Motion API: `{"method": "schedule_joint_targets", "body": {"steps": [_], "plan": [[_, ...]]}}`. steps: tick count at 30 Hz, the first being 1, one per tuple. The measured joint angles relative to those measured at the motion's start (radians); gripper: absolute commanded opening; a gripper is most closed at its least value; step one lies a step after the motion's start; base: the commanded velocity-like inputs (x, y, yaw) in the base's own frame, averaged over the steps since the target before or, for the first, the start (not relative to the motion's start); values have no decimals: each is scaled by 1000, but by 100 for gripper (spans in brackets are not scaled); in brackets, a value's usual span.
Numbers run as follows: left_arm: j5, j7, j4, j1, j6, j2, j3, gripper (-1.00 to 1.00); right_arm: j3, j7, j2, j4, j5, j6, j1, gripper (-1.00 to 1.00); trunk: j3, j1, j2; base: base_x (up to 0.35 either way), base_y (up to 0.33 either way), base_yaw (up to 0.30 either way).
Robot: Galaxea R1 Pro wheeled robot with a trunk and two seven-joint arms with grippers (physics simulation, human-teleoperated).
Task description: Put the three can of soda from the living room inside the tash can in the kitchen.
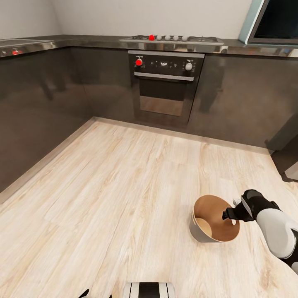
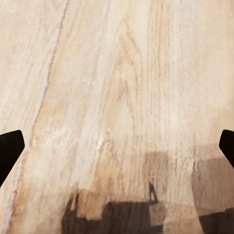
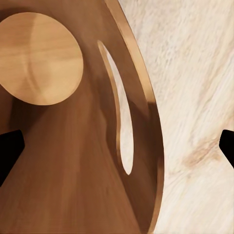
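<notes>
The tash can (image 1: 198,236), pale grey outside and wood-brown inside, stands upright on the kitchen floor at the lower right. My right gripper (image 1: 230,215) hovers over its right rim, open, with nothing between its fingers. The right wrist view looks down the bin's brown inner wall (image 3: 63,161) to its bare round bottom (image 3: 39,58), between the spread jaws of the right gripper (image 3: 117,151). In the left wrist view my left gripper (image 2: 117,153) is open over bare floor planks. The can of soda is out of view.
Dark grey cabinets (image 1: 41,107) run along the left and back walls. The built-in oven (image 1: 165,89) sits at the back centre under the hob (image 1: 171,39), with a light-blue microwave (image 1: 275,20) at the top right. Pale wood floor (image 1: 116,186) spreads left of the bin.
</notes>
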Motion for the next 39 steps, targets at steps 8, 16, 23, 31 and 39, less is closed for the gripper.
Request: {"method": "schedule_joint_targets", "body": {"steps": [8,16,23,31,39], "plan": [[0,0,0,0,-1,0,1,100,0,-1,0,-2,0,0,2,100,0,0,0,0,0,0],[1,0,-1,0,-1,0,4,100,-1,-1,-1,-2,0,-1,2,100,0,0,0,0,0,0],[0,1,0,-1,0,-1,4,100,-2,0,0,-2,-1,-1,2,100,-23,3,-1,0,0,0],[1,1,-1,0,1,0,5,100,-1,0,0,0,-1,-2,2,-100,-31,4,-2,0,0,0],[3,0,-2,0,-1,0,6,100,6,1,-4,-7,46,-7,1,-100,-31,3,-2,0,0,0]]}}
